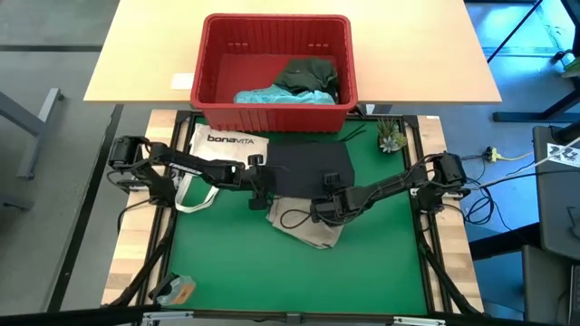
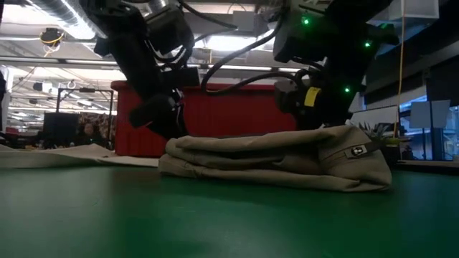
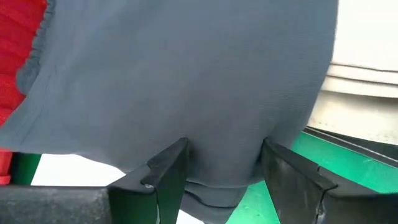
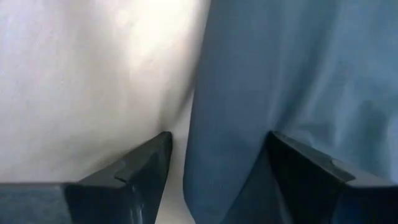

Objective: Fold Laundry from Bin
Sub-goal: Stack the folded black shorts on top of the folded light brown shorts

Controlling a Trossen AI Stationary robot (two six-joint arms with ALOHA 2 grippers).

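The dark grey garment (image 1: 310, 166) lies flat on the green mat, its near edge over the khaki-tan garment (image 1: 306, 225), which is folded in a low stack (image 2: 287, 161). The red bin (image 1: 207, 86) stands at the mat's far edge, holding turquoise (image 1: 272, 93) and dark green (image 1: 308, 74) laundry. My left gripper (image 1: 259, 187) (image 3: 217, 177) is open, slanting down over the grey garment's left near corner. My right gripper (image 1: 321, 209) (image 4: 217, 174) is open, slanting down where grey cloth meets khaki. My left gripper has one finger (image 3: 168, 177) on each side of the grey garment's corner (image 3: 217, 186); I cannot tell whether they touch it. My right gripper has its fingers (image 4: 146, 171) over the grey garment's edge (image 4: 205, 155) and the khaki cloth; whether they touch cannot be told.
A white "bonaVITA" tote bag (image 1: 222, 149) lies on the mat at the left, beside my left arm. A small plant-like object (image 1: 391, 136) sits at the mat's far right corner. A small item (image 1: 177, 290) lies at the near left. The mat's near half is bare green.
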